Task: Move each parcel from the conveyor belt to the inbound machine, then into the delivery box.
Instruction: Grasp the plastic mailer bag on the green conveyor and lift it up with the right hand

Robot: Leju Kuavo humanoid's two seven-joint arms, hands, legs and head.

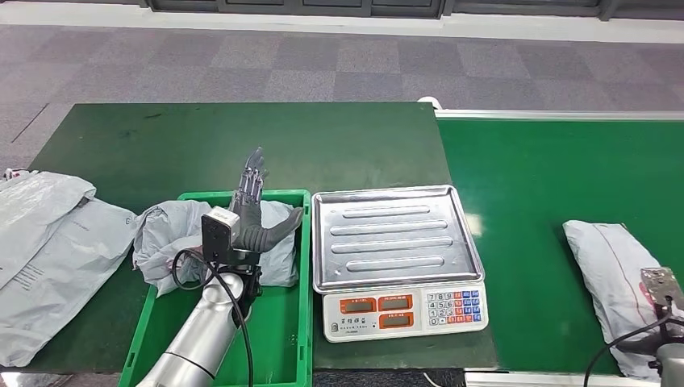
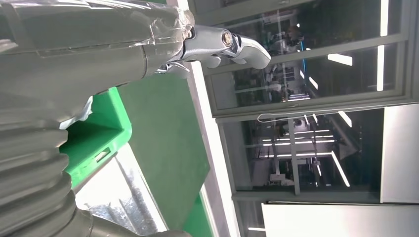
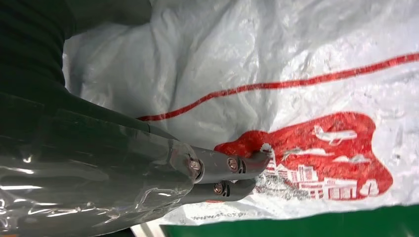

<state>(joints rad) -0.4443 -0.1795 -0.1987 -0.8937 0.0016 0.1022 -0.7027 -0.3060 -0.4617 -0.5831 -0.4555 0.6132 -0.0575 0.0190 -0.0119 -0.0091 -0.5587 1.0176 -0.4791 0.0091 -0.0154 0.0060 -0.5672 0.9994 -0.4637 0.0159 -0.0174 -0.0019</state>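
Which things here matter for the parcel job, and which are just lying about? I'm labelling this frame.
Job:
parcel on the conveyor belt
conveyor belt
scale (inbound machine)
green box, with a parcel in the box
left hand, fingers spread
right hand, fingers on the belt parcel

Lying about:
grey bags beside the box

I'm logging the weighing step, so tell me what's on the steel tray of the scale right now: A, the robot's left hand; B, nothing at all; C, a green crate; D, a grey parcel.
B: the steel tray of the scale lies bare, while one grey parcel sits in the green crate under the left hand and another parcel waits on the conveyor belt.
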